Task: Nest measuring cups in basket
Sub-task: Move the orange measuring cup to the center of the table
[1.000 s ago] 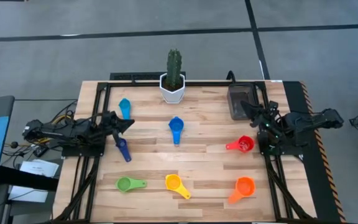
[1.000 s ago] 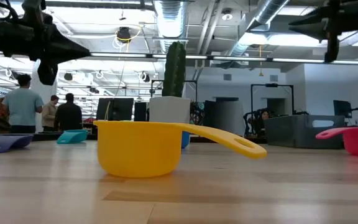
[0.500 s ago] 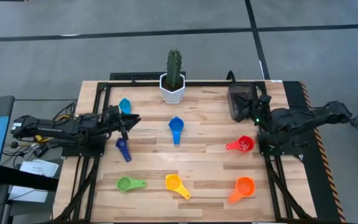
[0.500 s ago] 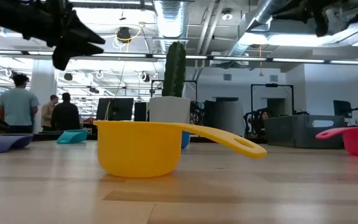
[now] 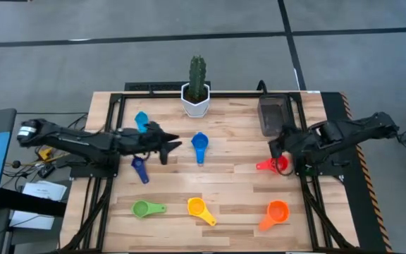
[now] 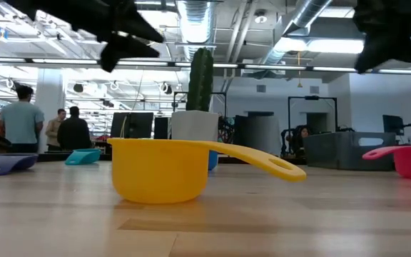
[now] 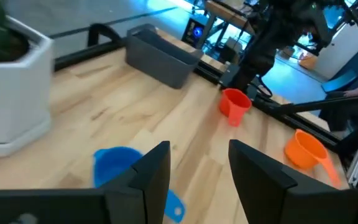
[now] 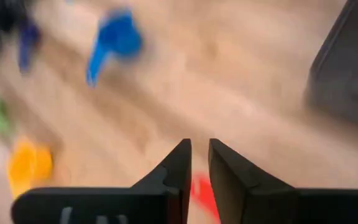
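Seven measuring cups lie apart on the wooden table: light blue point(image 5: 141, 120), blue point(image 5: 200, 144), dark blue point(image 5: 139, 169), green point(image 5: 145, 209), yellow point(image 5: 199, 209), orange point(image 5: 276, 213) and red point(image 5: 277, 164). The dark grey basket point(image 5: 270, 115) stands at the far right. My left gripper point(image 5: 169, 147) hovers open just left of the blue cup point(image 7: 117, 165). My right gripper point(image 5: 277, 148) hangs above the red cup, near side of the basket, its fingers point(image 8: 179, 163) open by a narrow gap. Neither gripper touches anything.
A white hexagonal pot point(image 5: 197, 99) with a green cactus stands at the far edge, middle. A black frame point(image 5: 118, 113) runs along the table's sides. People stand in the room behind the table point(image 6: 23, 118). Bare wood lies between the cups.
My left gripper has reached toward the table's right, from beside the light blue cup to just left of the blue cup. My right gripper has moved from over the basket toward the near edge, to above the red cup. No cup has moved.
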Controlling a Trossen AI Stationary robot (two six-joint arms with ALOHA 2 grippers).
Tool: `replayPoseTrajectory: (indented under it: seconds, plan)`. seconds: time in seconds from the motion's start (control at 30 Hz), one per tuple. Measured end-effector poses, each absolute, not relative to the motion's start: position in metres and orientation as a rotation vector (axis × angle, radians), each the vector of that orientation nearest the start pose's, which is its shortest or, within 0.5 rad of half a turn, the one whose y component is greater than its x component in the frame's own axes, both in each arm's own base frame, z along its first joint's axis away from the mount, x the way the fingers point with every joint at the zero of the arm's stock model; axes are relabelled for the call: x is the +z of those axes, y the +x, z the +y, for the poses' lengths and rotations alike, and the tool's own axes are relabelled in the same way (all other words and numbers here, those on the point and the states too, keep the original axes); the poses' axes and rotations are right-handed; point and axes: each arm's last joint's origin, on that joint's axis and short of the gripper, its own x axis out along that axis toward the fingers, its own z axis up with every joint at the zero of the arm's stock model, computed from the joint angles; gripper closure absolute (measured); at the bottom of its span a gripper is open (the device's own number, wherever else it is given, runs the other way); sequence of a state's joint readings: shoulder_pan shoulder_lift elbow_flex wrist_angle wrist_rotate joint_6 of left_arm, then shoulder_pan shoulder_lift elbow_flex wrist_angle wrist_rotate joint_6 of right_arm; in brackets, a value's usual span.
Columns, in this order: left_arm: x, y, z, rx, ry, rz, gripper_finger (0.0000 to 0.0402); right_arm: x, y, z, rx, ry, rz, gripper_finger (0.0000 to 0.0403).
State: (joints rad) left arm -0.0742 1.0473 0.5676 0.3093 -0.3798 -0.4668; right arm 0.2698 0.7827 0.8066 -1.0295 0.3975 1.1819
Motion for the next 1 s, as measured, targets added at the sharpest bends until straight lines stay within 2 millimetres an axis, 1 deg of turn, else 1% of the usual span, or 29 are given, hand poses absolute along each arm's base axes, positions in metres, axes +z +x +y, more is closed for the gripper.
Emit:
replayPoseTrajectory:
  seconds: [0.13, 0.3, 0.47, 0.6, 0.7, 0.77, 0.9, 1.0]
  plan:
    - [0.251, 0.260, -0.018, 0.313, -0.525, 0.105, 0.0250, 0.264, 0.132, 0.041, -0.558, 0.711, 0.928, 0.0289]
    - [0.247, 0.301, -0.047, 0.263, -0.580, 0.163, 0.0250, 0.252, 0.131, 0.068, -0.522, 0.686, 1.064, 0.0246]
    - [0.245, 0.339, -0.076, 0.240, -0.598, 0.187, 0.0250, 0.246, 0.123, 0.092, -0.515, 0.713, 1.120, 0.0215]
    - [0.249, 0.365, -0.092, 0.220, -0.598, 0.194, 0.0250, 0.242, 0.114, 0.107, -0.539, 0.759, 1.148, 0.0206]
    - [0.251, 0.378, -0.097, 0.217, -0.575, 0.211, 0.0251, 0.239, 0.108, 0.117, -0.576, 0.810, 1.161, 0.0205]
    - [0.250, 0.383, -0.099, 0.220, -0.568, 0.231, 0.0251, 0.237, 0.105, 0.123, -0.599, 0.839, 1.164, 0.0208]
    - [0.255, 0.385, -0.099, 0.212, -0.574, 0.216, 0.0251, 0.230, 0.101, 0.134, -0.650, 0.869, 1.212, 0.0216]
    - [0.254, 0.385, -0.098, 0.214, -0.573, 0.223, 0.0251, 0.223, 0.101, 0.141, -0.695, 0.873, 1.272, 0.0222]
